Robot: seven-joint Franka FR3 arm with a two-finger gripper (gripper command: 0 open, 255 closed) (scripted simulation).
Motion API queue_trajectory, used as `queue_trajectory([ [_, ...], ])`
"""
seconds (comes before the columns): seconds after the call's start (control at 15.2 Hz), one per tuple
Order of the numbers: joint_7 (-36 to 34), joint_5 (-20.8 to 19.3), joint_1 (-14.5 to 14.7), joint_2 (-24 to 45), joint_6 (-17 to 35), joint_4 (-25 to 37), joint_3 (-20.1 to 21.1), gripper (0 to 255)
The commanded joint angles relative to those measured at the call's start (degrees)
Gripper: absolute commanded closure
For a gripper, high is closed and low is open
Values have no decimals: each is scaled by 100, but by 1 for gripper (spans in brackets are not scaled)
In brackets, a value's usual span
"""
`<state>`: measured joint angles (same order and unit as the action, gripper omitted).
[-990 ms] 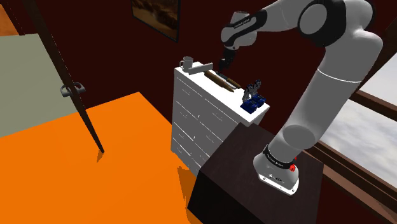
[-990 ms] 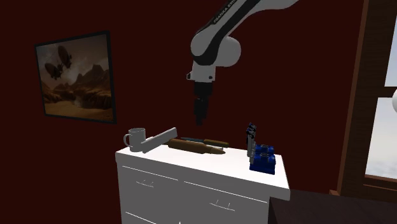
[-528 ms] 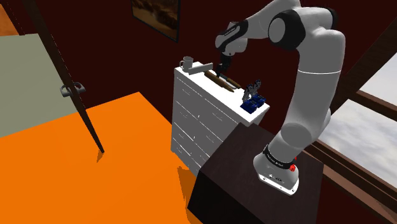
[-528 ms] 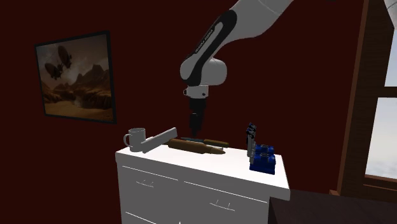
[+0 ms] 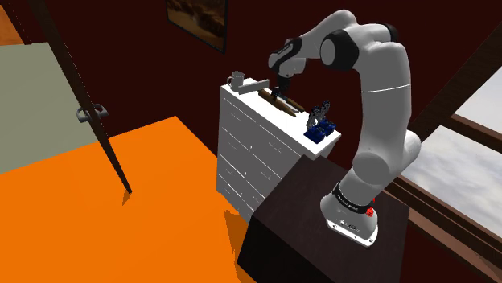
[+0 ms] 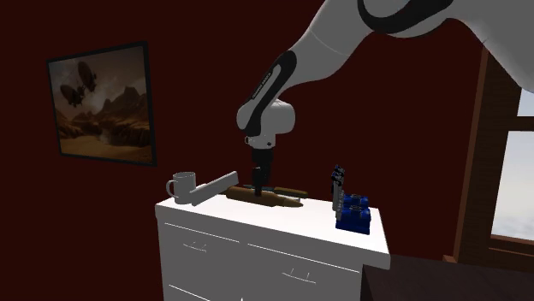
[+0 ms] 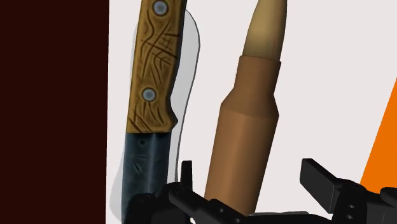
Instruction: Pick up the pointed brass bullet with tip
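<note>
The brass bullet (image 7: 245, 127) lies on the white dresser top (image 7: 331, 83), pointed tip away from the hand. My gripper (image 7: 251, 184) is open, one finger on each side of the casing's rear part, neither touching it. In the second exterior view the gripper (image 6: 258, 185) has come down onto the bullet (image 6: 280, 199) near its blunt end. The shoulder view shows the gripper (image 5: 281, 90) just over the bullet (image 5: 283, 103) at the back of the dresser (image 5: 257, 145).
A knife (image 7: 149, 95) with a carved wooden handle lies parallel to the bullet on its wall side. A white mug (image 6: 181, 185) and a grey angled block (image 6: 214, 186) stand to the second exterior view's left, a blue device (image 6: 353, 214) to the right. The dark red wall is close behind.
The arm has swung down and towards the wall: the gripper dropped from well above the dresser to straddle the bullet. Nothing on the dresser has moved.
</note>
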<state>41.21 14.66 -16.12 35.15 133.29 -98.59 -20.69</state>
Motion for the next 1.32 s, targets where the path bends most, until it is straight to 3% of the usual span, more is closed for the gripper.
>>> queue_trajectory([
  [0.0,32,45,-36,117,91,24,34,0],
  [0.33,72,116,-77,300,270,25,94,0],
  [0.4,75,118,-81,306,271,30,95,255],
  [1.25,28,37,-31,96,70,25,27,255],
])
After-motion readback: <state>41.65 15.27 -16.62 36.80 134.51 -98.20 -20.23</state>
